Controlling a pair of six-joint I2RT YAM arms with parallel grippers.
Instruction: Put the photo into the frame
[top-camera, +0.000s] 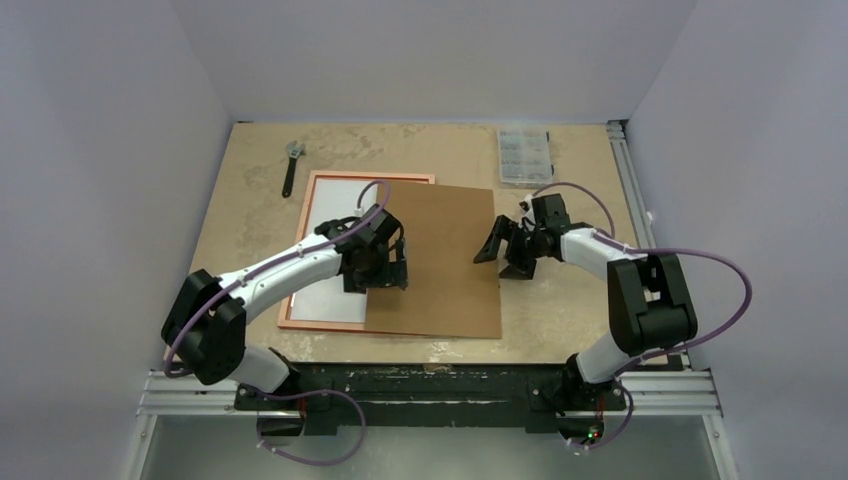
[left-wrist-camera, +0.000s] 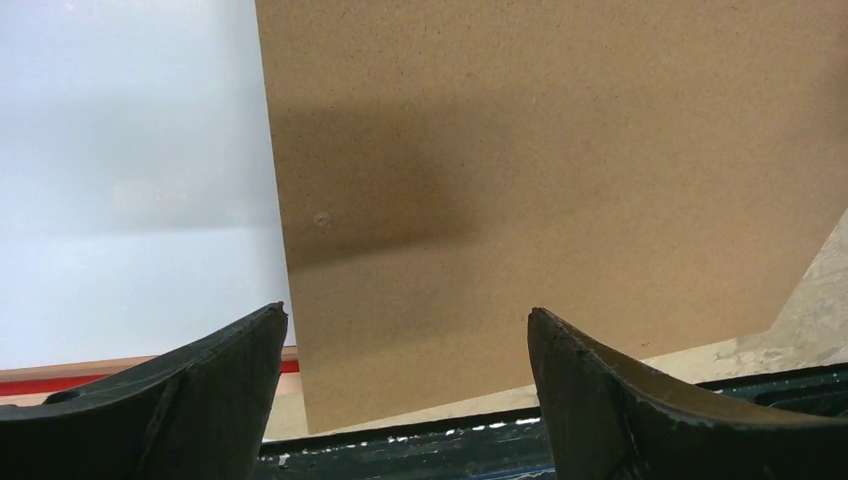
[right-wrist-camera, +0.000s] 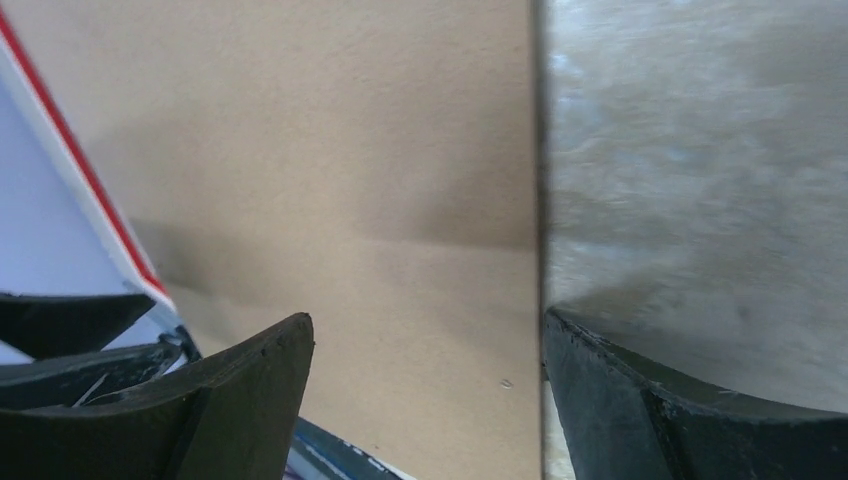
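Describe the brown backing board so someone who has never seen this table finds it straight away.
On the pale table, look at its middle. The backing board is the big flat sheet lying there, its left part overlapping the frame. It alone is plain matte brown: the frame has a copper-coloured rim, and the photo inside shows white.

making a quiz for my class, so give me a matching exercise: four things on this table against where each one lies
Things:
1. wrench
2. plastic box
3. brown board
4. photo

Places:
A. white side up, inside the frame
B. far right part of the table
C. far left, just beyond the frame
D. in the middle, lying over the frame's right side

Pairs: 1-C, 2-B, 3-D, 4-A
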